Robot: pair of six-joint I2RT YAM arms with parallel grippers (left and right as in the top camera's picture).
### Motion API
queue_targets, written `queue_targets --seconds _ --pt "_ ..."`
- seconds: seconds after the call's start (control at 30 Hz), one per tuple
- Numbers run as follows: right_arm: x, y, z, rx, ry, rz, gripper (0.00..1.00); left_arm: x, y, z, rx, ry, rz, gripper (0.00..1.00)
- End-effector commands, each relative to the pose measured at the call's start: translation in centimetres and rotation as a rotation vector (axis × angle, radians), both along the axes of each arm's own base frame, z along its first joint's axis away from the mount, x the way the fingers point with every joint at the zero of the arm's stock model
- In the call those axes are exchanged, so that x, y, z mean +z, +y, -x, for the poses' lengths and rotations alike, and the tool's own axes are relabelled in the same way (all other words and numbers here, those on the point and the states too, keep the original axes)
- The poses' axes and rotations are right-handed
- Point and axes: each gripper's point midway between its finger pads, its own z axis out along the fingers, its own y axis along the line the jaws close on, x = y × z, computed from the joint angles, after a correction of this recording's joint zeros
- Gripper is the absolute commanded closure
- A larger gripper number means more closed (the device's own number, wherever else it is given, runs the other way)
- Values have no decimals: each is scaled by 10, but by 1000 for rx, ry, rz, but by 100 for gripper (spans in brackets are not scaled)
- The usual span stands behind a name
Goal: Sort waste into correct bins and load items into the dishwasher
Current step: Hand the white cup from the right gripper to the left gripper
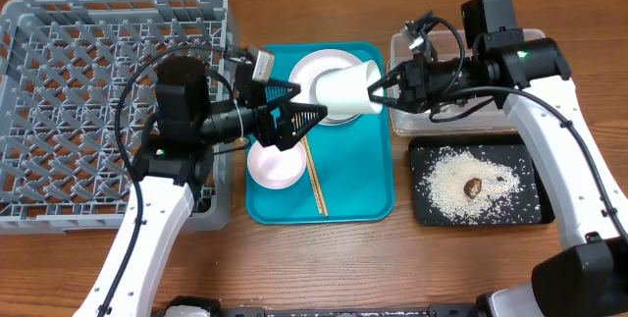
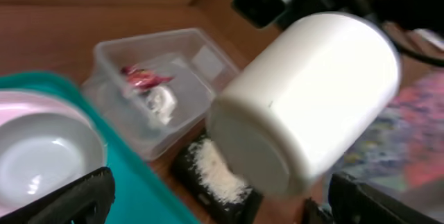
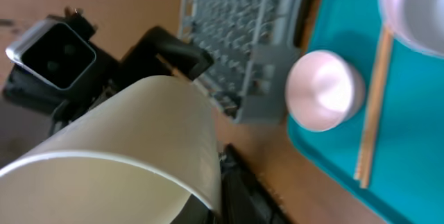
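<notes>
Right pincer (image 1: 378,89) is clamped on the rim of the small white cup (image 1: 343,89), holding it on its side above the 12 o'clock end of the teal rectangular serving tray (image 1: 363,184). Left pincer (image 1: 306,111) stands apart, just short of the cup base.

Step in hand: apparently a handover for loading. Next move calls for a firm left-pincer grasp, then transfer toward 9 o'clock to the grey lattice plastic dish rack (image 1: 78,91), where no dishes show.

Clear rectangular plastic tub (image 2: 139,50), at 2 o'clock, holds the red shiny snack wrapper (image 2: 142,77) and crumpled silver foil (image 2: 161,102). Flat black rectangular tray (image 1: 424,214), at 4 o'clock, holds loose white rice grains (image 1: 451,184) and a small brown food lump (image 1: 472,186).
</notes>
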Motion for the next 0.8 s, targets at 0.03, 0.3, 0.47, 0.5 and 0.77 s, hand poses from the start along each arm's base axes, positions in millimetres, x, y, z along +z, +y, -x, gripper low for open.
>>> queue_targets --seconds 0.03,0.3,0.47,0.5,0.77 --pt "21 21 23 120 -1 -135 96 26 -12 24 -171 -17 98 0" --pt "23 48 45 214 -2 -143 96 46 -25 40 -280 -88 141 0" --pt "23 52 48 230 -7 -145 96 47 -29 42 -292 -94 143 5" --pt "23 52 48 230 -8 -145 96 47 -29 42 -292 -94 143 6" --pt "25 51 46 228 -14 -157 96 47 -29 42 -290 -77 146 15"
